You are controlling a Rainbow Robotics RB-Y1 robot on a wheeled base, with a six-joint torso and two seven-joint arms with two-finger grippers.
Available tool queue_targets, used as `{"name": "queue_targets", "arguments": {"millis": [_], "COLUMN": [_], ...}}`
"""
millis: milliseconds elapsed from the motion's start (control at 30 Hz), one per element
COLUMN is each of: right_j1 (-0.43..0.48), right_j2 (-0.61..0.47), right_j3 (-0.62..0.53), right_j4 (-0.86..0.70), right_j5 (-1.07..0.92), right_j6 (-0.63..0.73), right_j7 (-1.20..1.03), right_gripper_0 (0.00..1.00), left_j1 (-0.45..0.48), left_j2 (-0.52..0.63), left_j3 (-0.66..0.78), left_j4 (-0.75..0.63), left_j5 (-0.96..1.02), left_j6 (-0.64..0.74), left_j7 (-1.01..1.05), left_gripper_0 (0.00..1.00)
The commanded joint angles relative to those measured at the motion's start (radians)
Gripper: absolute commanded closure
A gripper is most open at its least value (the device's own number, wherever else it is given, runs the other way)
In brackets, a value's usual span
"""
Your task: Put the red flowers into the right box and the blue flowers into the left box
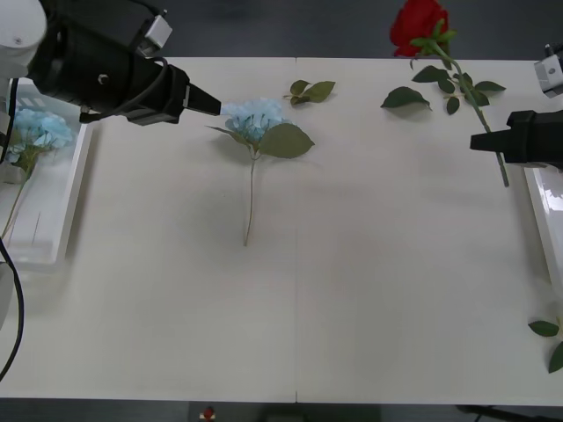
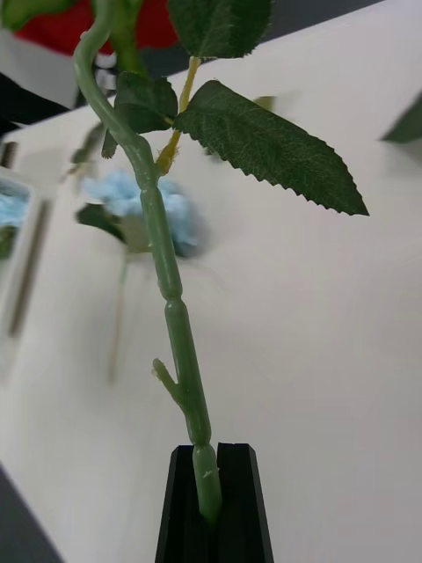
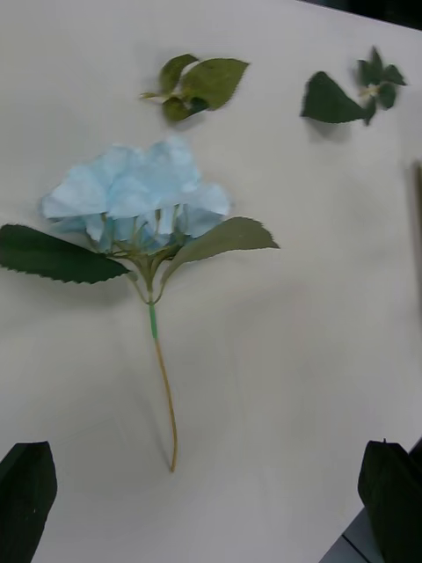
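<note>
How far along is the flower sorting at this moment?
Done: pale blue flowers lie in the left white plastic tray. In hand: right gripper, jaws shut on the deep-red rose stem beside the right tray. Left: the tabletop blue cluster, open left gripper near it.

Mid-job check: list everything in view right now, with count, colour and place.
red flower: one, deep red, held up by its stem at table's far right
blue flowers: two, pale blue; one lying on the table, one in the left box
left box: one, white, left edge
right box: one, white, right edge
leaf sprigs: green, far centre, far right, near right corner
table: one, cream
left gripper: black, open above the table's blue flower
right gripper: black, clamped on the rose stem
</note>
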Motion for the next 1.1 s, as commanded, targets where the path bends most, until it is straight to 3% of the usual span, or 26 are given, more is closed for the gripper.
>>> {"name": "queue_targets", "arguments": {"millis": [33,500,833,1100], "right_j1": [-0.019,-0.020,-0.020,-0.020], "right_j2": [-0.049,-0.130,-0.144,-0.139], "right_j3": [-0.013,-0.013,-0.016,-0.015], "right_j4": [0.062,0.270,0.411,0.493], "right_j5": [0.205,0.658,0.718,0.718], "right_j6": [0.015,0.078,0.024,-0.008], "right_j7": [-0.082,-0.076,-0.048,0.082], "right_gripper_0": [1.00,1.00,1.00,1.00], "left_j1": [-0.021,-0.056,-0.081,-0.115], "left_j2": [0.017,-0.003,-0.080,-0.163], "left_j3": [-0.114,-0.453,-0.560,-0.562], "left_j4": [-0.053,-0.051,-0.031,0.099], "left_j5": [-0.091,-0.347,-0.522,-0.579], "left_j6": [-0.053,-0.186,-0.188,-0.214], "left_j7": [0.173,0.532,0.637,0.622], "left_gripper_0": [0.00,0.00,0.00,0.00]}}
